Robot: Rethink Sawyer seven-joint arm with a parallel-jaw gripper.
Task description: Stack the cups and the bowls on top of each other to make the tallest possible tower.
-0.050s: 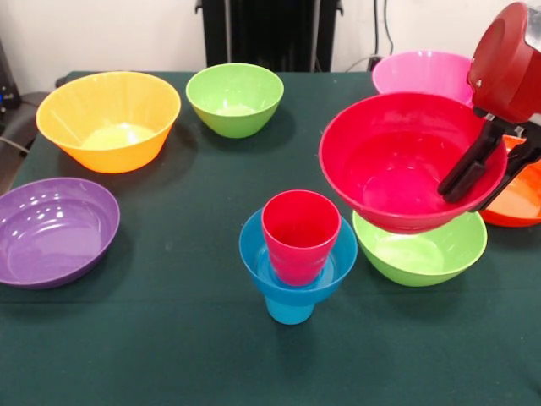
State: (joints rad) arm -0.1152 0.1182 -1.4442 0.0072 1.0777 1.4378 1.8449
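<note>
Gripping the glossy red bowl's (397, 161) rim, jaws hold it tilted above a lime bowl (423, 249).

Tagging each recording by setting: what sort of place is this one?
Probably a robot lab bench, not a kitchen: a dark green table carries only bright plastic bowls and cups, a red robot arm holds the red bowl in its pincer, and cables hang behind.

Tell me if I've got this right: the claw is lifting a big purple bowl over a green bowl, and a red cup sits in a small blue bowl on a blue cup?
Not quite. In the front view the bowl in the claw is the red bowl, not purple; the purple bowl lies apart on the table. The rest holds: it hangs over a green bowl, and the red cup sits in the small blue bowl on the blue cup.
</note>
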